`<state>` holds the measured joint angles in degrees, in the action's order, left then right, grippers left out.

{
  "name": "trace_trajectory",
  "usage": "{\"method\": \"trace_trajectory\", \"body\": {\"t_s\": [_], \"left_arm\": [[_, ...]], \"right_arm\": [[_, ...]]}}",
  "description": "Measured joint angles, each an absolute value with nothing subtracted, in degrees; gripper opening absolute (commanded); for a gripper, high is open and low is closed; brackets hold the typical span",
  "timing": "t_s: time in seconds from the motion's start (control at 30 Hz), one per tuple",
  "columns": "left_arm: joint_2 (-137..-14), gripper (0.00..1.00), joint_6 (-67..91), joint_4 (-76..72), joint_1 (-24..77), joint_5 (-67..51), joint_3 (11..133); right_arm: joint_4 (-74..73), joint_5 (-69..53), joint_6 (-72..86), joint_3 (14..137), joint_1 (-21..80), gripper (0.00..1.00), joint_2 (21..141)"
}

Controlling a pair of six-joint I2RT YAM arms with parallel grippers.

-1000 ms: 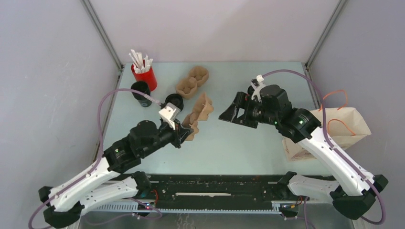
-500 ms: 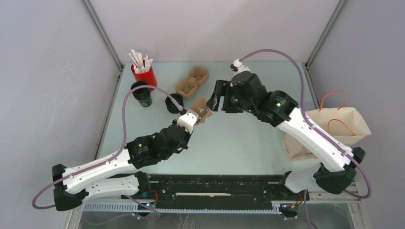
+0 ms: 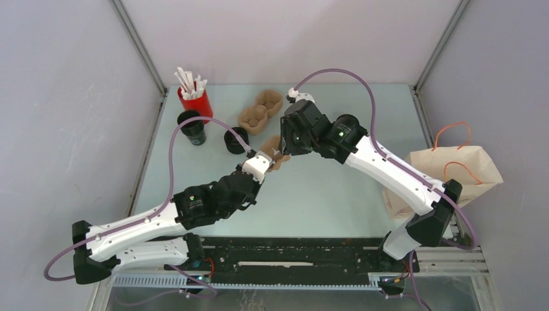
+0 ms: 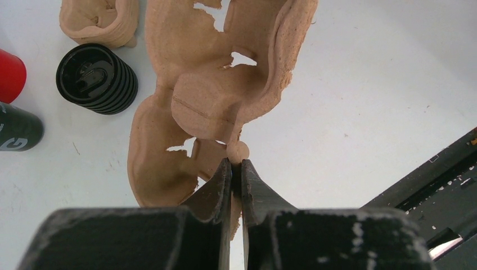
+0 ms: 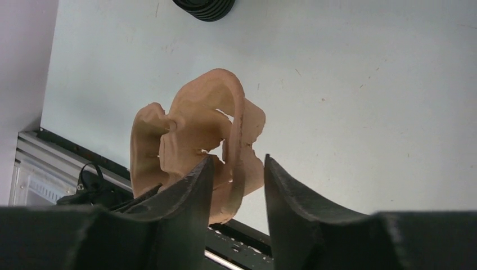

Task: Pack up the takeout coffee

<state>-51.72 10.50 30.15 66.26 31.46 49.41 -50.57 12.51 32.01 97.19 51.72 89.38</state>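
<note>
The takeout coffee, a small black cup (image 3: 192,127), stands at the back left, next to the squat black ribbed piece (image 3: 235,140); it shows at the left edge (image 4: 19,128) of the left wrist view. A brown pulp cup carrier (image 3: 275,148) hangs between both arms. My left gripper (image 3: 265,157) is shut on the carrier's near edge (image 4: 236,162). My right gripper (image 3: 283,148) stands open at the far end, jaws either side of a carrier wall (image 5: 236,160), a gap left beside the right finger (image 5: 287,191).
A red cup of white sticks (image 3: 194,97) stands in the back left corner. More stacked carriers (image 3: 260,111) lie behind the held one. A brown paper bag (image 3: 453,175) with orange handles sits at the right edge. The black rail (image 3: 291,253) runs along the front.
The right arm swung left and reached the carrier, its jaws narrowing around the carrier's wall. The left gripper carried the carrier slightly right, then held still.
</note>
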Motion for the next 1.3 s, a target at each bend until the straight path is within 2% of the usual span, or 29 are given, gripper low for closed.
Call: {"method": "trace_trajectory", "body": {"t_s": [0.03, 0.13, 0.17, 0.2, 0.23, 0.4, 0.5, 0.57, 0.73, 0.87, 0.97, 1.17, 1.3], "left_arm": [[-51.75, 0.0, 10.55, 30.15, 66.26, 31.46, 49.41], [-51.75, 0.0, 10.81, 30.15, 66.26, 31.42, 49.41], [-51.77, 0.0, 11.09, 30.33, 66.26, 31.42, 49.41], [-51.75, 0.01, 11.29, 30.5, 66.26, 31.42, 49.41], [-51.79, 0.05, 11.64, 30.63, 66.26, 31.46, 49.41], [-52.12, 0.58, 14.35, 31.05, 66.26, 31.46, 49.69], [-52.07, 0.73, 18.0, 33.04, 65.84, 30.68, 50.98], [-51.66, 0.79, 21.34, 34.72, 64.18, 27.9, 52.77], [-46.54, 0.79, 32.6, 35.35, 52.73, 16.34, 53.98], [-43.81, 0.74, 42.09, 35.38, 46.0, 10.39, 54.04], [-44.42, 0.68, 47.44, 35.55, 45.43, 9.41, 54.92], [-47.57, 0.67, 57.63, 36.18, 45.43, 10.31, 55.86], [-47.57, 0.61, 62.13, 37.32, 45.36, 12.12, 55.86]], "right_arm": [[-50.52, 13.13, 31.75, 97.38, 52.07, 0.37, 89.6], [-50.59, 13.91, 30.92, 97.84, 53.19, 0.1, 90.11], [-50.54, 14.41, 30.28, 98.02, 53.56, 0.04, 90.3], [-50.46, 14.94, 29.93, 98.02, 53.78, 0.0, 90.43], [-50.5, 15.33, 29.74, 98.02, 53.93, 0.0, 90.45], [-49.76, 17.12, 28.38, 97.78, 55.11, 0.0, 90.32], [-45.91, 17.19, 27.18, 94.5, 55.94, 0.0, 88.14], [-44.07, 16.99, 26.61, 92.25, 56.42, 0.0, 86.28], [-38.96, 16.32, 24.67, 86.5, 56.84, 0.0, 80.4], [-35.97, 16.75, 23.62, 84.66, 57.54, 0.0, 78.37], [-34.85, 18.57, 22.98, 84.49, 58.96, 0.0, 78.26], [-34.44, 27.4, 21.91, 84.51, 63.83, 0.0, 78.63], [-34.35, 33.41, 20.18, 84.99, 66.83, 0.0, 80.23]]}}
